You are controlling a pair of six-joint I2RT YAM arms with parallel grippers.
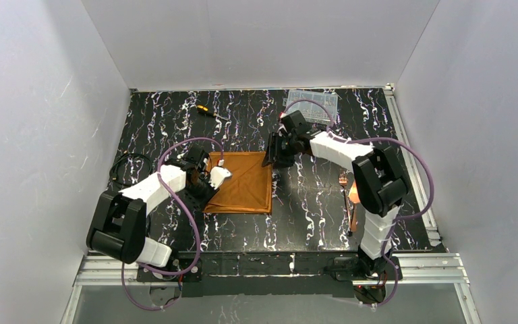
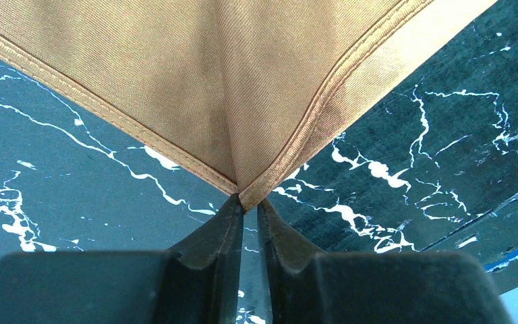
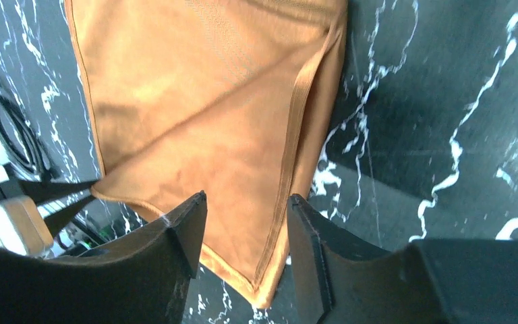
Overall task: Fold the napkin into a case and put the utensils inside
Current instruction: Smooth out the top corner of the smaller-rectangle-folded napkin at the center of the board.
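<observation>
Napkin (image 1: 243, 181) lies on the table (image 1: 310, 202), and both wrist views show the left gripper (image 2: 249, 201) pinching one corner, only the right wrist view the right gripper (image 3: 246, 198) wide astride another.

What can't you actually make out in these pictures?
- utensils: top view, the right arm covers a small part of them; their number is unclear.
- clear compartment box: top view, its contents are too small.
- left fingers: left wrist view, the napkin corner ends at their tips; a pinch is uncertain.
</observation>
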